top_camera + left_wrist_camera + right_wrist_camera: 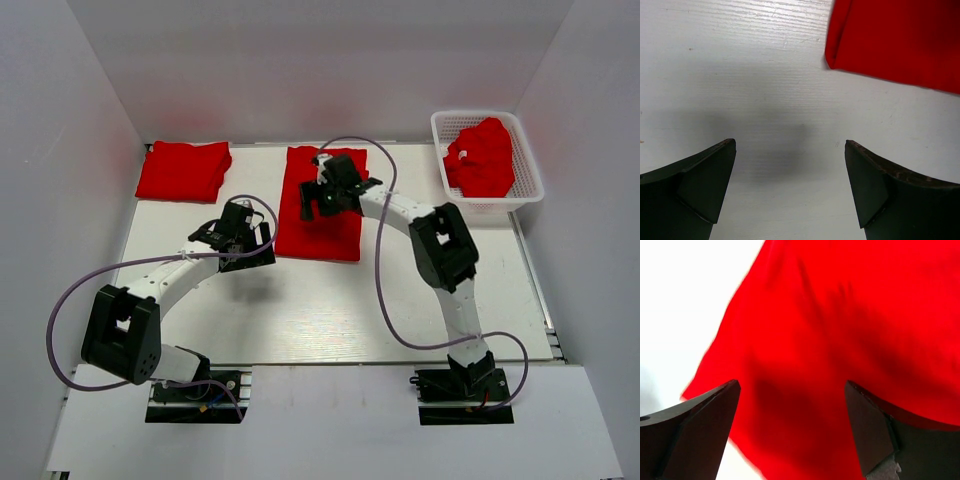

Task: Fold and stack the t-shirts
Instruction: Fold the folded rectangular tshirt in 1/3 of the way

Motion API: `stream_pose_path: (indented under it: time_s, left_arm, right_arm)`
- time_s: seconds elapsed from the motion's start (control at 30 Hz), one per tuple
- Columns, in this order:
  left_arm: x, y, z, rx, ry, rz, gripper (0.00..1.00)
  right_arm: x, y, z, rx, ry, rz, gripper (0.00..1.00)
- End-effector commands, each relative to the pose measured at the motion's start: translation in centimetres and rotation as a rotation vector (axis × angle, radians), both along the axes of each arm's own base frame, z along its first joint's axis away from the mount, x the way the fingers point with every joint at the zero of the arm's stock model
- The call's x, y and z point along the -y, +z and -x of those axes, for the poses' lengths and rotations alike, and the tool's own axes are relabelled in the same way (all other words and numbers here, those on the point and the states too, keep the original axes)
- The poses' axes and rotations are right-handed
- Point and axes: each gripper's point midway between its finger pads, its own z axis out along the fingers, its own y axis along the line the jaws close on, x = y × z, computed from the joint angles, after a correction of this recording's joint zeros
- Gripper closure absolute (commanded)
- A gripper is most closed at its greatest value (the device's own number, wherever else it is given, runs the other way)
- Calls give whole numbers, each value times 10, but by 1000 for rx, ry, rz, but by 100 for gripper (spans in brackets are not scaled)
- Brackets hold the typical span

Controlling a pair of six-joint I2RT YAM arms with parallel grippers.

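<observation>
The flat folded bright red cloth t-shirt (320, 205) lies mid-table toward the far edge, long side running near-to-far, approx. centred btw. the left and right edges. My right gripper (790, 430) hangs over its far half, jaws spread wide, nothing btw. them. In the wrist view red cloth fills most of the pic under the dark fingers (700, 435), but it's blurred, so I can't tell if the tips touch it.

A second folded red t-shirt pile (184, 170) sits at the far left corner, well apart from the 1st; can't tell how many layers. The crumpled red t-shirts (482, 158) are heaped in the white plastic lattice basket (530, 180) at the far right corner, w/ a small white tag showing on top.

My left gripper (790, 185) is just beside the near left corner of the middle shirt, over the bare white table (330, 310), jaws also wide, holding nothing. Its wrist view shows that shirt corner at upper right, apart from both fingers, w/ a soft shadow on the tabletop btw. them.
</observation>
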Motion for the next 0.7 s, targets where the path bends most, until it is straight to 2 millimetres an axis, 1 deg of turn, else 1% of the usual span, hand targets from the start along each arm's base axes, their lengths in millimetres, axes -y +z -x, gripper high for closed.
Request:
stream_pose_path:
  time_s: [0.0,0.03,0.07,0.1,0.13,0.17,0.2,0.23,0.27,0.3,0.33,0.37,0.4,0.43,0.47,0.5,0.53,0.57,0.6,0.63,0.67]
  left_arm:
    - [-3,2,4,-3,11,-12,0]
    - [-3,2,4,-3,11,-12,0]
    - [-4,4,6,-4,11,-13,0]
    - [-4,4,6,-4,11,-13,0]
    - [-5,3,8,-13,11,-16,0]
    - [-4,9,7,-2,11,-12,0]
    - [-4,13,7,11,11,-7,0]
    - [-5,14,10,7,11,-8,0]
    - [-7,19,11,18,16,-12,0]
    - [-9,22,10,32,23,-17,0]
    - [-9,22,10,32,23,-17,0]
    - [-9,26,9,45,23,-12,0]
    - [-8,27,7,56,23,-7,0]
    - [-8,27,7,56,23,-7,0]
    - [-6,30,1,80,24,3,0]
    - [-4,33,-3,92,24,8,0]
    - [0,33,-8,94,19,17,0]
    - [1,36,-14,107,9,15,0]
    - [4,36,-18,113,-6,18,0]
    - [6,38,-23,121,-13,15,0]
    - [6,37,-28,120,-8,7,0]
  right_arm:
    - [-27,25,-43,110,0,-71,10]
    - [-22,28,-57,149,-43,-48,10]
    - [-25,40,-70,187,-67,-59,10]
    - [-28,27,-82,194,-84,-46,10]
    - [-10,26,-102,238,-170,6,10]
    - [-10,40,-117,278,-196,-4,10]
    - [-1,26,-129,261,-220,26,10]
    - [-1,32,-135,267,-222,14,10]
    - [-2,51,-141,294,-221,-6,10]
    - [5,62,-146,313,-230,-12,10]
    - [6,69,-144,326,-226,-12,10]
    - [14,92,-135,355,-223,-13,10]
    - [17,101,-132,375,-225,-15,10]
    - [29,95,-115,356,-222,21,10]
    - [37,118,-108,382,-239,14,10]
    - [44,121,-100,374,-250,21,10]
    - [60,97,-77,297,-272,56,10]
    - [66,116,-65,302,-293,31,10]
    - [76,111,-55,272,-312,40,10]
    - [92,83,-28,191,-332,76,10]
    - [95,94,-15,182,-355,42,10]
